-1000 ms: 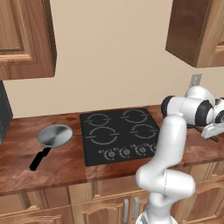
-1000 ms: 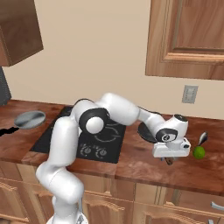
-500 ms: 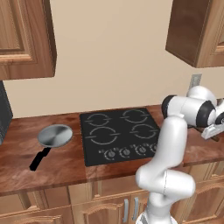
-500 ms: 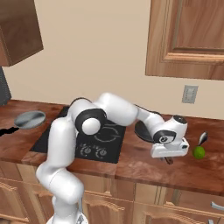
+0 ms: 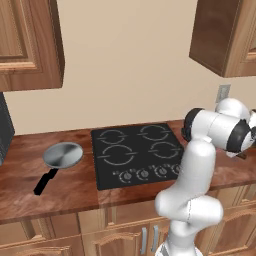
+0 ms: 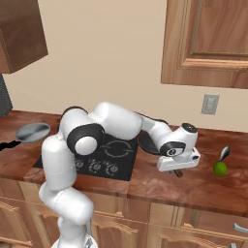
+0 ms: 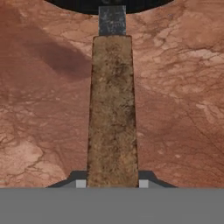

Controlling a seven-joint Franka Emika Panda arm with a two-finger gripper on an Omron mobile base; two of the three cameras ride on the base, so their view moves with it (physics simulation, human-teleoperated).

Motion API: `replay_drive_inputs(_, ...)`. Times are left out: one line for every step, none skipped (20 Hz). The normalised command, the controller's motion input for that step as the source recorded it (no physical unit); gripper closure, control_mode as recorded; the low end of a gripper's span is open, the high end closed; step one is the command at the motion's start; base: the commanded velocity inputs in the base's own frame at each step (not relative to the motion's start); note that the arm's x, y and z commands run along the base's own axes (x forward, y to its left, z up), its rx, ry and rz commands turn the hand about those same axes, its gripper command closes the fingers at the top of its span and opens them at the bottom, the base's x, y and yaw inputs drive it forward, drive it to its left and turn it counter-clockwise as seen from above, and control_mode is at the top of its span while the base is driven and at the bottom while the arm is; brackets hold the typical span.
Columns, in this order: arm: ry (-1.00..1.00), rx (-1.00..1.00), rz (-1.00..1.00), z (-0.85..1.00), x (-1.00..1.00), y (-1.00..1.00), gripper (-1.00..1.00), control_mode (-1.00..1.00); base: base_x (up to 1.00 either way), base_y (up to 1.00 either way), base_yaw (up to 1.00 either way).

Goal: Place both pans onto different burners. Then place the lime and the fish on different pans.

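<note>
I see my gripper [image 7: 112,183] with 2 fingers clamped on the dark pan's brown handle [image 7: 112,109], lime [image 6: 220,168] near the middle of the counter's depth, silver pan [image 5: 62,155] left of the cooktop [image 5: 137,152].

I can read no text, label, brand, number or sign anywhere. The cooktop [image 5: 139,154], in the middle of the left base view, carries only grey ring outlines and small marks around its knobs [image 5: 144,174], too small and blurred for me to make out as characters. The wall plate [image 6: 210,104], at the right of the right base view, is blank, and so are the cabinet doors [image 6: 208,41] above.
</note>
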Motion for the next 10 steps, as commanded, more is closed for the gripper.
replay_drive_inputs(-0.07, 0.0, 0.01, 0.44, 0.0, 0.22, 1.0, -1.0, 0.0, 0.0, 0.0)
replay_drive_inputs(-0.09, 0.0, 0.0, 0.61, 0.0, 0.14, 1.0, -1.0, 0.0, 0.0, 0.0)
replay_drive_inputs(-0.13, 0.0, 0.0, 0.51, 0.0, 0.21, 1.0, -1.0, 0.0, 0.0, 0.0)
replay_drive_inputs(-0.12, -0.01, 0.01, 0.41, 0.0, 0.25, 1.0, -1.0, 0.0, 0.0, 0.0)
replay_drive_inputs(-0.1, -0.03, 0.02, 0.28, 0.0, 0.31, 1.0, -1.0, 0.0, 0.0, 0.0)
replay_drive_inputs(-0.08, -0.03, 0.02, 0.23, 0.0, 0.34, 1.0, -1.0, 0.0, 0.0, 0.0)
replay_drive_inputs(-0.08, -0.04, 0.04, 0.18, -0.03, 0.41, 1.0, -1.0, 0.0, 0.0, 0.0)
replay_drive_inputs(-0.11, -0.04, 0.04, 0.14, -0.04, 0.44, 1.0, -1.0, 0.0, 0.0, 0.0)
replay_drive_inputs(-0.13, 0.0, 0.03, 0.19, 0.0, 0.3, 1.0, -1.0, 0.0, 0.0, 0.0)
replay_drive_inputs(-0.13, 0.0, 0.03, 0.12, 0.0, 0.39, 1.0, -1.0, 0.0, 0.0, 0.0)
